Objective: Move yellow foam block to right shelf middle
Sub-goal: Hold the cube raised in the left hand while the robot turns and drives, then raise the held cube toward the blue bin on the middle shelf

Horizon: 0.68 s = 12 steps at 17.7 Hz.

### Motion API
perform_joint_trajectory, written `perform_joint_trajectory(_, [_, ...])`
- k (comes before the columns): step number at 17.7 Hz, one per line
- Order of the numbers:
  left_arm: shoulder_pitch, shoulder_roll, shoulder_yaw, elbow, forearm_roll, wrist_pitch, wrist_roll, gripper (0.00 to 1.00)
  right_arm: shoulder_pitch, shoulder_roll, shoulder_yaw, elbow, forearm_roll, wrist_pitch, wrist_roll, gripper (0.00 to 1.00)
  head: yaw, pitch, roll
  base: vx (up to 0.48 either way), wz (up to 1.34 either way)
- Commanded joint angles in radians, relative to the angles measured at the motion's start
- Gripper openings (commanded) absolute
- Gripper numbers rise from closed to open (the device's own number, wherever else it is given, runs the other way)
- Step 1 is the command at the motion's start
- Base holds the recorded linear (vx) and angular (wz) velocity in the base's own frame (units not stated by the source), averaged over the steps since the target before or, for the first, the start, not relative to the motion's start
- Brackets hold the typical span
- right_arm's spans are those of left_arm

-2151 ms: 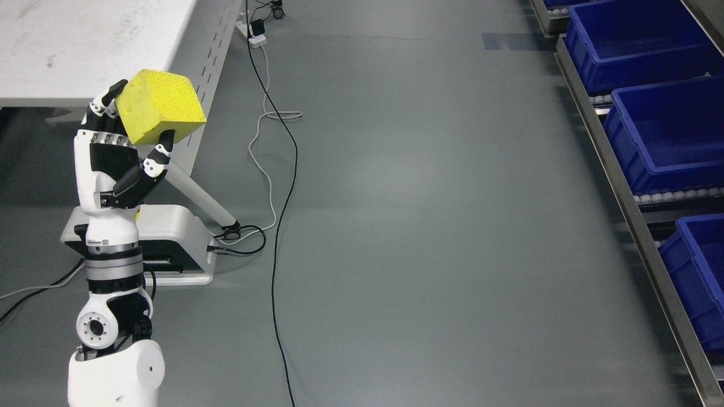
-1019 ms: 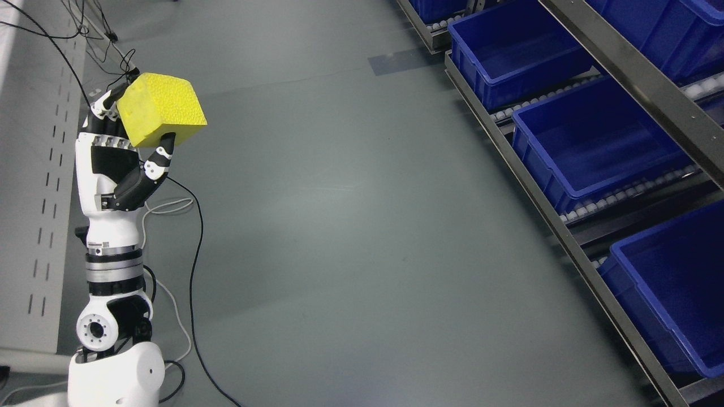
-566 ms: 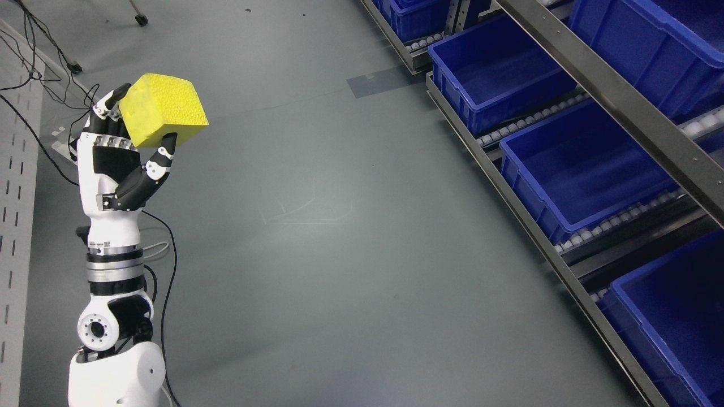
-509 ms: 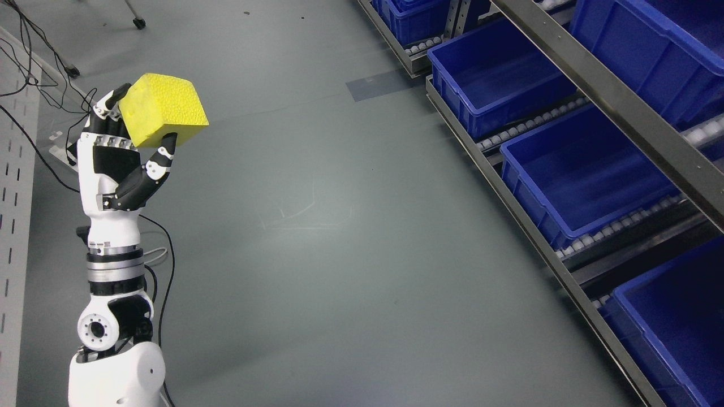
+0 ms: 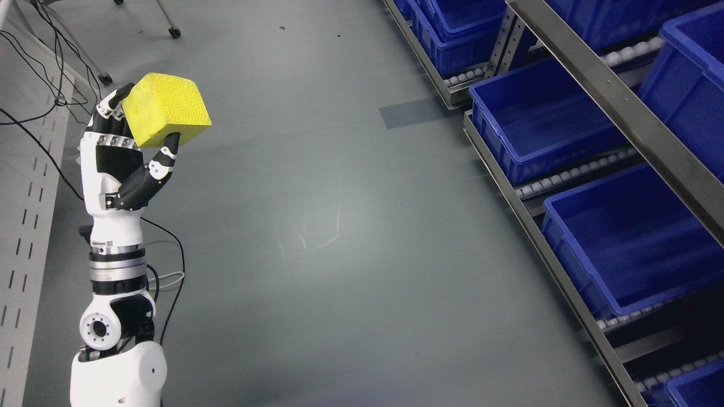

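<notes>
The left hand (image 5: 121, 152) was raised at the picture's left, fingers and thumb clamped on the yellow foam block (image 5: 166, 108). Open grey floor (image 5: 350, 226) lay between it and the shelf (image 5: 616, 107) of blue bins (image 5: 537, 124) along the right edge.

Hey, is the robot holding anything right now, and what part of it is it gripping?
Yes: the left hand holds the yellow foam block, thumb under its lower front edge and fingers against its left side.
</notes>
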Motion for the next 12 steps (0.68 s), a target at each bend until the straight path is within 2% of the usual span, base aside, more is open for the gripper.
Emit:
perform_joint_trajectory(1, [-0.013,0.017,-0.096,-0.001,0.000,0.000,-0.020,0.43,-0.002,-0.017,0.000,-0.017,0.000,0.001,0.000,1.00,0.0000,0.000,0.000,0.250,0.22])
perform_joint_trajectory(6, [-0.052,0.017,-0.162,-0.001,-0.023,0.000,-0.022,0.43,-0.002,-0.017,0.000,-0.017,-0.002,0.001,0.000,1.00,0.0000,0.000,0.000,0.254,0.20])
perform_joint_trajectory(12, [-0.052,0.017,-0.165,-0.006,-0.023,0.000,-0.022,0.43,-0.003,-0.017,0.000,-0.017,-0.002,0.001,0.000,1.00,0.0000,0.000,0.000,0.182,0.04])
